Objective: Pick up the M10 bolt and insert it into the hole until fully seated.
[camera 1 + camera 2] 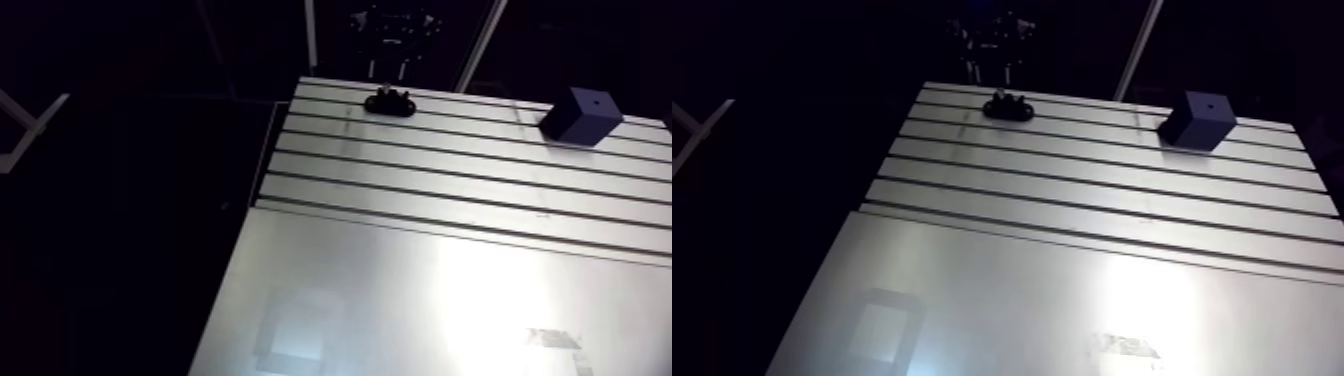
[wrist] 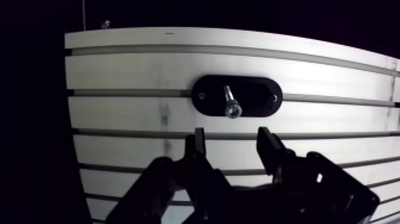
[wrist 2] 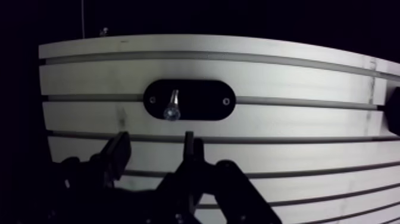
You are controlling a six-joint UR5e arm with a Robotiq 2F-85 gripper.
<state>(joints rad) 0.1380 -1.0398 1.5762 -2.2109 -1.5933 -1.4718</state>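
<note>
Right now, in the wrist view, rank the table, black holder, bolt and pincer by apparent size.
1. table
2. pincer, though its nearness to the camera inflates it, so this rank is unsure
3. black holder
4. bolt

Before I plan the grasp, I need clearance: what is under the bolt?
A black oval holder, lying on the slotted table. Whether the bolt sits in a socket there cannot be seen.
</note>
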